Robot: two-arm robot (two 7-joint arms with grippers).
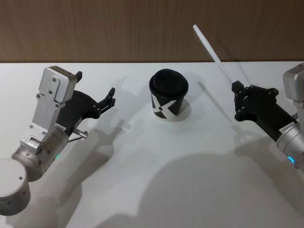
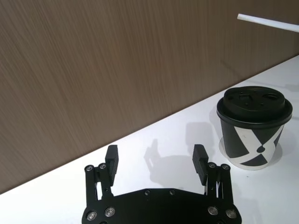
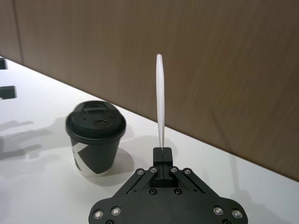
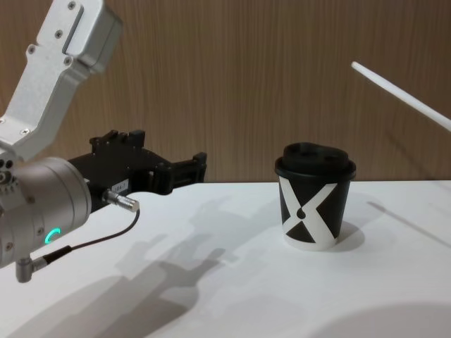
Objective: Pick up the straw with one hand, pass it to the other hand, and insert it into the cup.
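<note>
head view: the right gripper (image 1: 236, 88) is clamped on the low end of the straw (image 1: 213, 54), which rises tilted away from its fingers. the cup (image 1: 168, 95) stands upright on the table (image 1: 156, 166) between the two grippers, apart from both. the left gripper (image 1: 95, 84) has its fingers spread apart.

left wrist view: the cup (image 2: 253, 128), lid on, stands ahead of the left gripper (image 2: 155, 158) and off to one side of its open fingers. the straw (image 2: 266, 22) tip is above the cup, not touching it.

right wrist view: the right gripper (image 3: 162, 156) has its fingers pressed together on the straw (image 3: 160, 98), which stands straight out from them. the cup (image 3: 96, 137) is ahead, beside the straw, apart from it.

chest view: the left gripper (image 4: 169, 160) hangs above the table, well apart from the cup (image 4: 315, 204). the straw (image 4: 402, 91) end is higher than the lid.
</note>
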